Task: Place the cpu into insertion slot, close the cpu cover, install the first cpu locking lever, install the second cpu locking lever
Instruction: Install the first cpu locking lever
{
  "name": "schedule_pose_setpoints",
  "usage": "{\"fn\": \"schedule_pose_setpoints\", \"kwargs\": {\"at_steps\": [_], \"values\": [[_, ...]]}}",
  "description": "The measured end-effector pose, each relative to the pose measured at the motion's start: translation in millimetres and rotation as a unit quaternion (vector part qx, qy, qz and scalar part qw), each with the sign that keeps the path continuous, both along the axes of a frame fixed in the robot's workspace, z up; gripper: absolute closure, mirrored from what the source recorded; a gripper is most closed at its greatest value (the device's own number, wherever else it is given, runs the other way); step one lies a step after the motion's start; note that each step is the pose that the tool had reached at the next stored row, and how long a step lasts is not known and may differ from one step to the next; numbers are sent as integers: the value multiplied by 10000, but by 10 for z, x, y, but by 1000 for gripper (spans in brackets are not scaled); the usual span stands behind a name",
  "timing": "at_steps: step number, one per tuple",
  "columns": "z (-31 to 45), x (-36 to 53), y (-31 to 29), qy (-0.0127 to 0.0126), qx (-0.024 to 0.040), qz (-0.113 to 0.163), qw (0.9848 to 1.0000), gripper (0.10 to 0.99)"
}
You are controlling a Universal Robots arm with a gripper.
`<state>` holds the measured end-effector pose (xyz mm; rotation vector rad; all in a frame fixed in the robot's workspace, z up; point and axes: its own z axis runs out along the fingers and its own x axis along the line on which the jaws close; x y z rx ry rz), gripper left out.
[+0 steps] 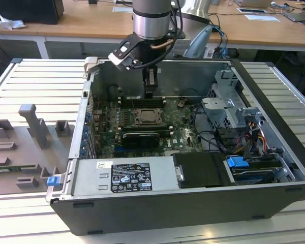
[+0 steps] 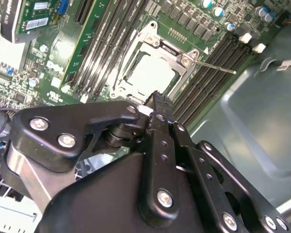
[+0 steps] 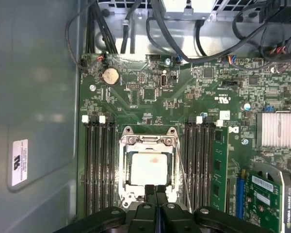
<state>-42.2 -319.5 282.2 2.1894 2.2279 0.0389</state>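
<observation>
Gripper [image 3: 155,190] clenched on nothing, fingertips pressed together just over the edge of the cpu cover [image 3: 148,141]. The cover lies flat around the cpu [image 3: 148,167], which sits in the insertion slot [image 3: 127,131] on the green motherboard [image 3: 184,97], between two banks of memory slots [image 3: 97,165]. A thin wire locking lever [image 3: 183,177] angles away beside the socket

The cpu [image 3: 148,169] lies on the board [image 3: 184,104], under the cover [image 3: 148,141], btwn two rows of memory slots [image 3: 98,165], inside the case [image 1: 193,76].
</observation>
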Motion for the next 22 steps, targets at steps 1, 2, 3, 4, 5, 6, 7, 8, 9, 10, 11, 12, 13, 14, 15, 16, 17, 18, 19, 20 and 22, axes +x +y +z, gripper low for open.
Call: {"fn": "schedule_pose_setpoints", "kwargs": {"at_steps": [1, 2, 3, 4, 5, 6, 7, 8, 9, 10, 11, 12, 13, 14, 15, 16, 17, 18, 19, 20, 22], "values": [[0, 0, 0, -1, 0, 0, 10000, 980], [1, -1, 0, 0, -1, 49, 10000, 980], [0, -1, 0, 0, -1, 148, 9999, 980], [-1, -2, 0, 0, -1, 245, 9997, 980], [-2, -2, 0, 0, -1, 381, 9993, 980], [-3, -1, 0, 0, -1, 529, 9986, 980], [-3, -2, 0, 0, -1, 647, 9979, 980], [-4, -2, 0, 0, -1, 732, 9973, 980], [-4, -2, 0, 0, -1, 810, 9967, 980], [-4, -1, 0, 0, -1, 866, 9962, 980], [-5, -1, 0, 0, -1, 967, 9953, 980], [-5, -1, 0, -1, -1, 1051, 9945, 980], [-5, -1, 0, 0, -1, 1116, 9938, 980], [-5, -1, 0, 0, -1, 1181, 9930, 980], [-6, -1, 0, 0, -1, 1312, 9914, 980], [-6, -2, 0, 0, -1, 1372, 9905, 980], [-6, -1, 0, 0, -1, 1447, 9895, 980], [-6, -1, 0, 0, -1, 1538, 9881, 980], [-6, -1, 0, 0, -1, 1595, 9872, 980], [-6, -2, 0, 0, -1, 1686, 9857, 980], [-6, -1, 0, 0, -1, 1820, 9833, 980]]}}
